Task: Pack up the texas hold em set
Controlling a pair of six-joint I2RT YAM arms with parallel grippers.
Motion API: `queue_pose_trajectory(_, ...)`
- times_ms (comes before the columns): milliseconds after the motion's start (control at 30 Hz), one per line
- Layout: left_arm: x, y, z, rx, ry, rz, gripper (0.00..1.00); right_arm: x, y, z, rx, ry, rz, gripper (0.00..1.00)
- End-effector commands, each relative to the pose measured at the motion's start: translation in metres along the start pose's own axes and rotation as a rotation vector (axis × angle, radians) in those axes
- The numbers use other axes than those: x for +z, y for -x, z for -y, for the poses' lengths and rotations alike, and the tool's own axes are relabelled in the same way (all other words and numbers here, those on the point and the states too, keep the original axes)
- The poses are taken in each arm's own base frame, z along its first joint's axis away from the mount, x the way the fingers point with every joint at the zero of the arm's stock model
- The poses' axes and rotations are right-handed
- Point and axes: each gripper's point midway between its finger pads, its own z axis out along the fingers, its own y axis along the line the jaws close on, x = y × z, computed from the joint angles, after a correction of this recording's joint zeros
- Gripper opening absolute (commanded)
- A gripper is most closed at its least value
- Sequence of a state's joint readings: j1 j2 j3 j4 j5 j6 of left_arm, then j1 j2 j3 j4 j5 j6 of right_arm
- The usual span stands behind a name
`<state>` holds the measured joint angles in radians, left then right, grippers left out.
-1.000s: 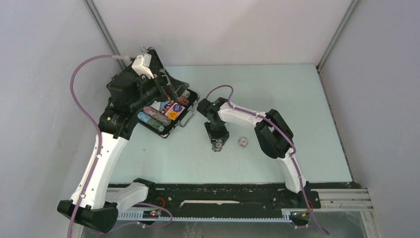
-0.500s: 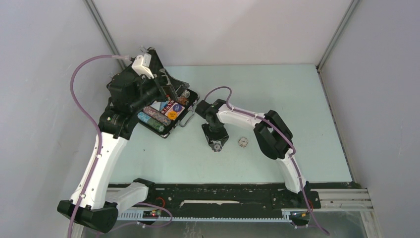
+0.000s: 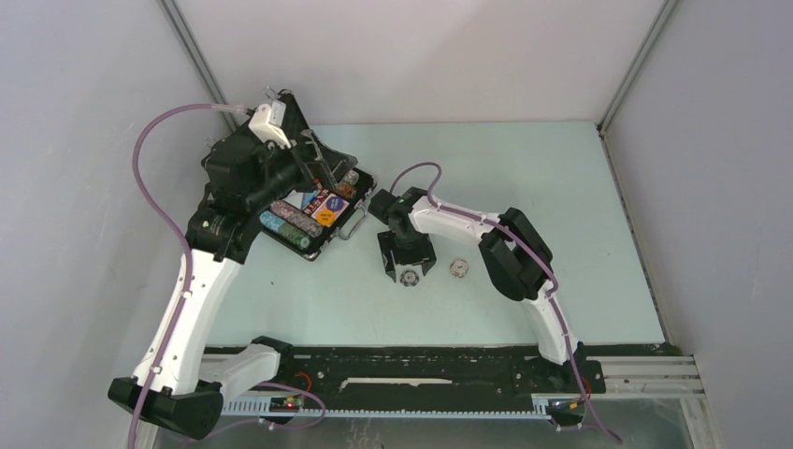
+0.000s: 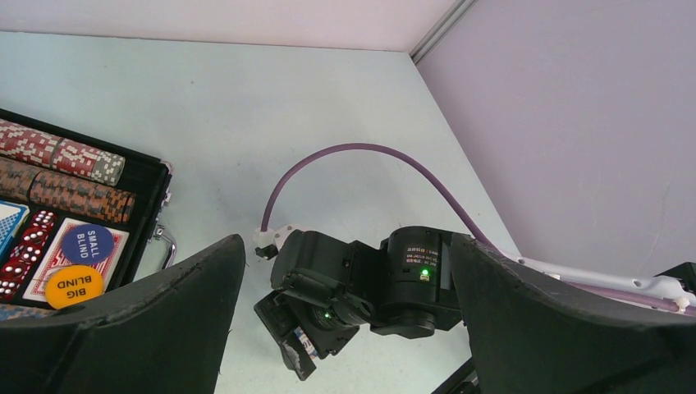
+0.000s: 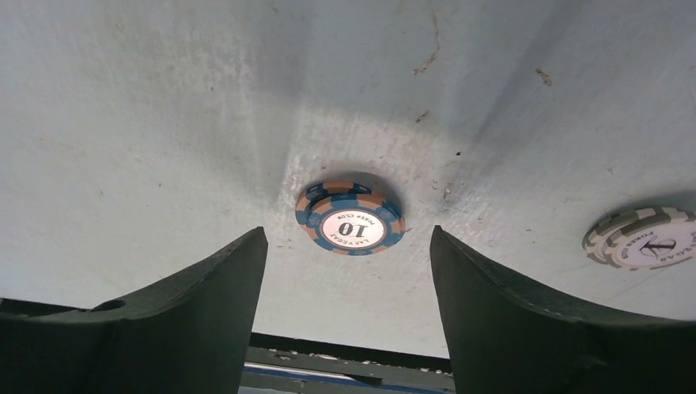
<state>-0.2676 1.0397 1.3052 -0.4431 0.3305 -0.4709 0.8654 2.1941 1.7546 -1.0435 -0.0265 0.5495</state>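
Right hand [image 5: 346, 238] was released, straddling blue-orange "10" chip [image 5: 351, 220] flat on tabletop [image 5: 164, 123], mid-frame; left hand [image 4: 346, 246] spread wide, empty, open case [image 4: 157, 187] frame left.

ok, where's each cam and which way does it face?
Top external: high behind, looking down; left arm, right arm, case, blue-orange chip, grey chip.
Left wrist: by the case, faces right arm; open left claw frames it.
Right wrist: faces down at blue-orange chip; open right claw flanks it.
Shared: top and right wrist, both chips.
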Motion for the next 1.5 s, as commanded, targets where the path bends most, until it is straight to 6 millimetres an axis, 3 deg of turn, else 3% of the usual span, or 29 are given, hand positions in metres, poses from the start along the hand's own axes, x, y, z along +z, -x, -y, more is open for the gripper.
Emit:
queue_pose_trajectory(0, -0.002, 0.0, 0.003, -0.003, -0.028, 0.01, 1.0, 0.0, 0.002, 0.003, 0.086, -0.066, 0.033, 0.79)
queue_pose_trajectory(567, -0.004, 0.002, 0.004, 0.004, -0.027, 0.018, 1.0, 0.008, 0.006, -0.015, 0.079, -0.036, 0.01, 0.64)
queue_pose_trajectory(800, -0.004, 0.001, 0.004, 0.002, -0.028, 0.017, 1.0, 0.007, 0.008, -0.007, 0.065, -0.055, 0.018, 0.56)
queue_pose_trajectory(1100, -0.004, 0.002, 0.005, 0.003, -0.032, 0.016, 1.0, 0.01, -0.006, -0.014, 0.011, -0.013, -0.026, 0.67)
queue_pose_trajectory(1467, -0.005, 0.002, 0.004, 0.006, -0.027, 0.022, 1.0, 0.015, -0.005, -0.013, 0.015, -0.012, -0.04, 0.53)
